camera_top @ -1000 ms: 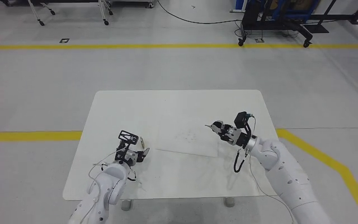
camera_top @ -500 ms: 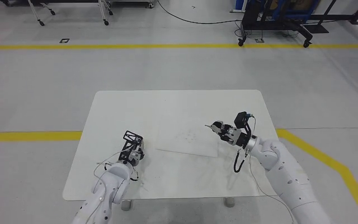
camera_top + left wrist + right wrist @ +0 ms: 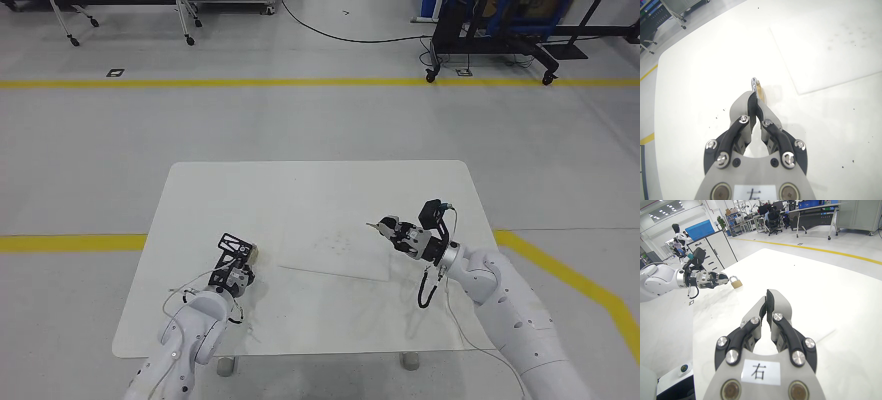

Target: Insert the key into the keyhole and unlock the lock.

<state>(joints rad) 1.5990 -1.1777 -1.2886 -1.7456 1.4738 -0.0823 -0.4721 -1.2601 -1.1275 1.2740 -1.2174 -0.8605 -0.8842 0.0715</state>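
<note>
A brass padlock (image 3: 760, 91) with a silver shackle stands tilted on the white table (image 3: 300, 190), near its front left. My left gripper (image 3: 755, 94) is shut on the padlock's edge, which pokes out past the fingertips. The right wrist view shows that same gripper (image 3: 726, 279) at the padlock's (image 3: 736, 282) shackle side. My right gripper (image 3: 385, 229) hovers over the table's right side, shut, with a thin silver key tip (image 3: 371, 226) sticking out toward the middle. In its own view the right gripper's (image 3: 767, 294) pads are pressed together and hide the key.
A thin white mat (image 3: 335, 255) lies flat on the table between the two arms, its corner close to the padlock. The table's front edge (image 3: 300, 352) runs under both forearms.
The left gripper swung right onto the padlock that stood beside it and closed on it. The right arm has kept still.
</note>
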